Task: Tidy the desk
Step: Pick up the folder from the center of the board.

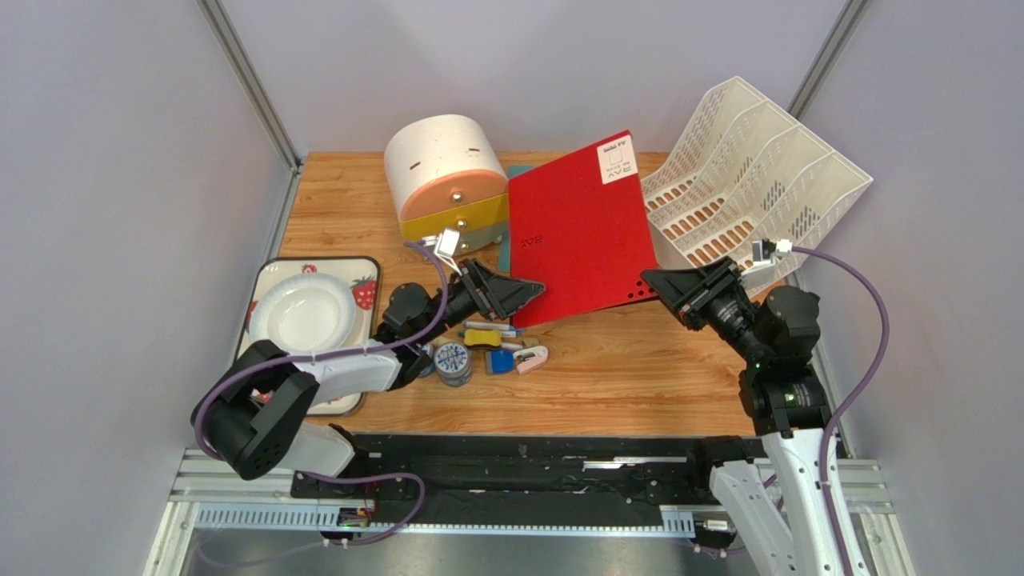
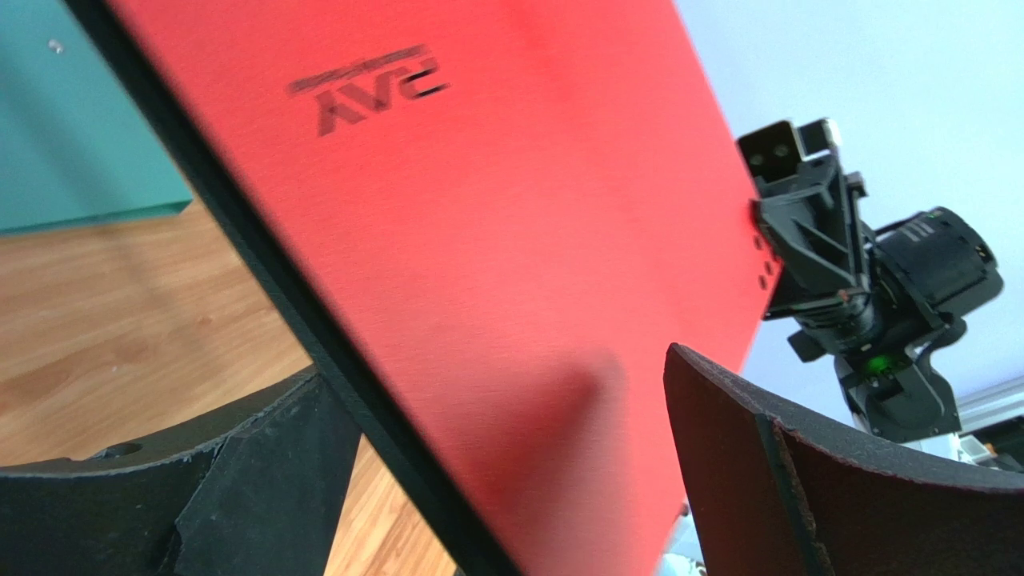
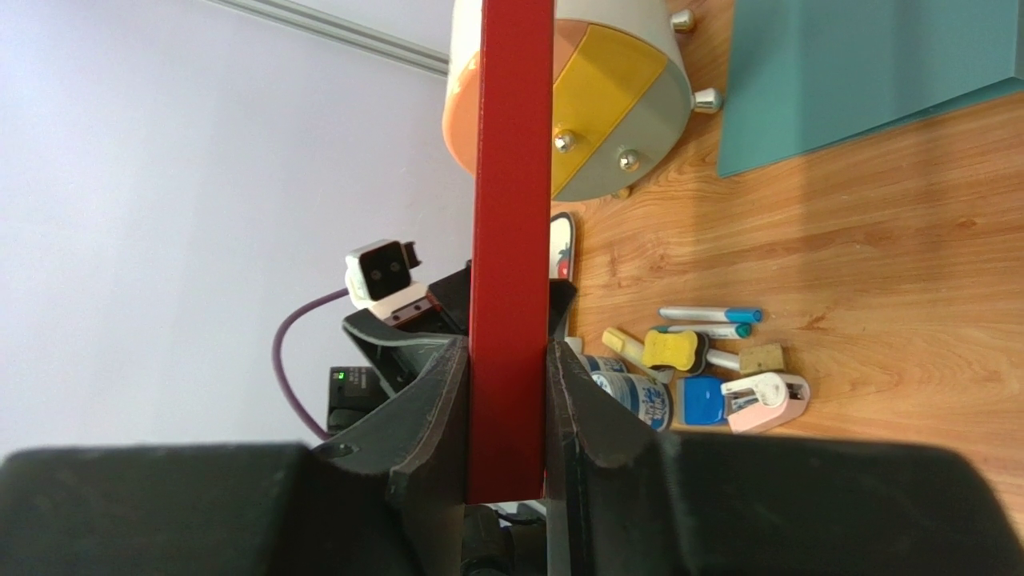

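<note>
The desk (image 1: 625, 372) is a wood-grain top. A red folder (image 1: 583, 228) is held tilted above its middle. My right gripper (image 1: 668, 286) is shut on the folder's right lower edge; in the right wrist view the pads (image 3: 445, 408) press both faces of the red folder (image 3: 511, 180). My left gripper (image 1: 515, 292) is at the folder's left lower corner. In the left wrist view its jaws stand wide apart, with the red folder (image 2: 505, 240) passing between them. A teal folder (image 3: 865, 72) lies flat on the desk behind.
A white file rack (image 1: 757, 180) leans at the back right. A round white, orange and yellow organizer (image 1: 445, 174) stands at the back. A strawberry-print tray (image 1: 361, 274) with a white bowl (image 1: 301, 315) is at the left. Markers, a round jar (image 1: 453, 360), a yellow sponge (image 1: 483, 337) and a pink stapler (image 1: 529, 358) lie below the left gripper.
</note>
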### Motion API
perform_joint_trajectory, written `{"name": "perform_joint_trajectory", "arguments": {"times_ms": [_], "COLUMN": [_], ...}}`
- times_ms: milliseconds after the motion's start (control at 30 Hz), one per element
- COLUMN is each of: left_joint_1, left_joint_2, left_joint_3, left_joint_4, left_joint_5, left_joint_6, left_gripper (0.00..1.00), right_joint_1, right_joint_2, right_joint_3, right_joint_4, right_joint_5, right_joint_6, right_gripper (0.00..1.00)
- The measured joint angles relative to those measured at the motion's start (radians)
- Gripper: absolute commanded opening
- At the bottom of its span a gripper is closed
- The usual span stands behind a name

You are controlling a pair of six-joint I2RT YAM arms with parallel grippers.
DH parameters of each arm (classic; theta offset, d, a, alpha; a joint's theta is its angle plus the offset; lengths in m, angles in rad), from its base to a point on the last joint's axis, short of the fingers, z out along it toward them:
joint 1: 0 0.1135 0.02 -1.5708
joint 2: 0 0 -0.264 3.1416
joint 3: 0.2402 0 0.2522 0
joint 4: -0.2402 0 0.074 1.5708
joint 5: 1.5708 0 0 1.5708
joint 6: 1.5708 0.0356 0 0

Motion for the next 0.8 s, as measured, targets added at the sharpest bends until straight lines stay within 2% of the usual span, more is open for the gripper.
{"name": "perform_joint_trajectory", "arguments": {"times_ms": [167, 333, 367, 400, 533, 633, 667, 733, 800], "left_joint_1": [0.0, 0.001, 0.001, 0.001, 0.003, 0.002, 0.003, 0.003, 0.004], "left_joint_2": [-0.011, -0.06, -0.07, -0.084, -0.123, -0.154, -0.161, -0.168, -0.171], "left_joint_3": [0.0, 0.0, 0.0, 0.0, 0.0, 0.0, 0.0, 0.003, 0.008], "left_joint_4": [0.001, -0.037, -0.047, -0.063, -0.109, -0.139, -0.146, -0.161, -0.171], "left_joint_5": [-0.005, -0.021, -0.024, -0.031, -0.05, -0.063, -0.067, -0.073, -0.077], "left_joint_6": [0.016, 0.054, 0.057, 0.068, 0.085, 0.074, 0.067, 0.045, 0.023], "left_gripper": [0.97, 0.69, 0.58, 0.52, 0.34, 0.16, 0.03, 0.0, 0.0], "right_joint_1": [-0.004, -0.006, -0.006, -0.006, -0.009, -0.009, -0.009, -0.01, -0.009], "right_joint_2": [0.033, 0.061, 0.064, 0.068, 0.089, 0.105, 0.111, 0.121, 0.126], "right_joint_3": [0.0, 0.0, 0.0, 0.0, 0.011, 0.013, 0.013, 0.016, 0.02], "right_joint_4": [0.0, -0.001, -0.001, -0.001, -0.011, -0.023, -0.026, -0.029, -0.035], "right_joint_5": [-0.006, -0.019, -0.023, -0.027, -0.042, -0.064, -0.074, -0.093, -0.114], "right_joint_6": [-0.032, -0.081, -0.086, -0.093, -0.134, -0.177, -0.195, -0.24, -0.293], "right_gripper": [0.0, 0.0, 0.0, 0.0, 0.0, 0.0, 0.0, 0.06, 0.22]}}
